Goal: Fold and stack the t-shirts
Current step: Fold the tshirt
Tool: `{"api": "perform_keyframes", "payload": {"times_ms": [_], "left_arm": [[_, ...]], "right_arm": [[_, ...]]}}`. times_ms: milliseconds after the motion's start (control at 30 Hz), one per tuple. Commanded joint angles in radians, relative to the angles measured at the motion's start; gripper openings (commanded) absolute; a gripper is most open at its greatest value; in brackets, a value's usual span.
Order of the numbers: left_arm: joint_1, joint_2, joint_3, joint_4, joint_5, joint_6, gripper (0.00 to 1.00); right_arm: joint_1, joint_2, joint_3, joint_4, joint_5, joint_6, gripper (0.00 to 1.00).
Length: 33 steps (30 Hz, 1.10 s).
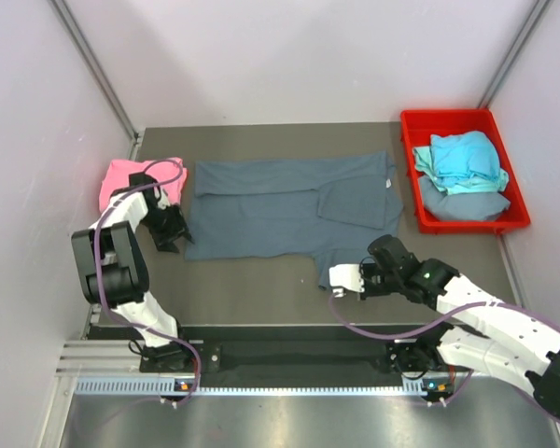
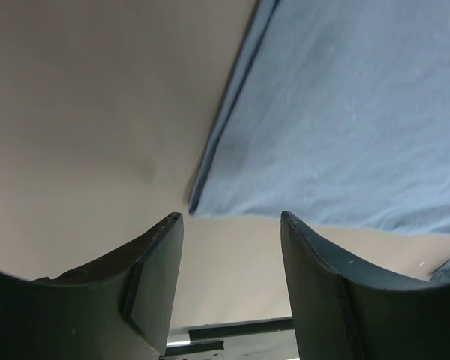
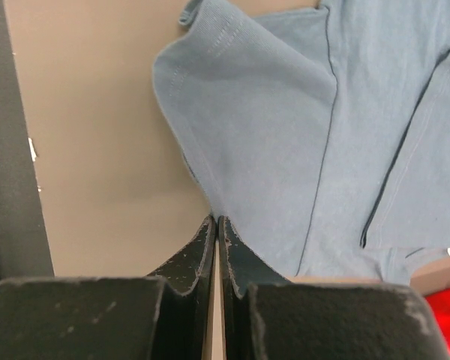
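Note:
A grey-blue t-shirt (image 1: 289, 210) lies spread on the table with its right part folded over. My left gripper (image 1: 173, 239) is open and empty just left of the shirt's near-left corner. In the left wrist view that corner (image 2: 199, 199) lies just past my open left gripper (image 2: 231, 216). My right gripper (image 1: 336, 280) is shut on the edge of the shirt's near sleeve. The right wrist view shows the gripper (image 3: 217, 219) pinching the cloth (image 3: 285, 135). A folded pink t-shirt (image 1: 121, 177) lies at the far left.
A red bin (image 1: 448, 115) at the right back holds teal shirts (image 1: 462, 159) on a grey one (image 1: 462, 203). Walls enclose the table on the left, back and right. A black rail runs along the near edge (image 1: 289, 355).

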Motion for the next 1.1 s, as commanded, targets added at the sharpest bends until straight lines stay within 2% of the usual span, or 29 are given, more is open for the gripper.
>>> {"api": "perform_keyframes", "payload": {"times_ms": [0, 333, 467, 533, 800, 900, 1000, 1033, 1067], "left_arm": [[0.006, 0.040, 0.059, 0.003, 0.014, -0.008, 0.58], [0.006, 0.122, 0.103, -0.029, -0.006, 0.002, 0.53], [0.006, 0.128, 0.100, -0.060, -0.005, 0.009, 0.39], [0.007, 0.122, 0.096, -0.072, -0.005, 0.018, 0.36], [0.007, 0.084, 0.027, -0.092, -0.002, 0.025, 0.39], [0.006, 0.087, 0.016, -0.092, 0.009, 0.025, 0.36], [0.007, 0.093, 0.013, -0.092, 0.017, 0.023, 0.27], [0.006, 0.094, 0.014, -0.093, 0.020, 0.025, 0.12], [0.006, 0.094, 0.020, -0.095, 0.023, 0.023, 0.02]], "right_arm": [[-0.023, -0.007, 0.038, 0.020, 0.008, 0.011, 0.00], [-0.077, -0.001, 0.052, 0.044, 0.011, 0.014, 0.00], [-0.085, -0.004, 0.041, 0.060, 0.009, 0.016, 0.00], [-0.089, -0.009, 0.031, 0.072, 0.009, 0.016, 0.00], [-0.132, -0.033, 0.011, 0.100, 0.000, 0.023, 0.00], [-0.151, -0.038, 0.015, 0.093, -0.001, 0.025, 0.00], [-0.172, -0.042, 0.020, 0.099, -0.001, 0.028, 0.00], [-0.181, -0.044, 0.018, 0.103, 0.000, 0.029, 0.00], [-0.187, -0.045, 0.023, 0.106, -0.001, 0.033, 0.00]]}}
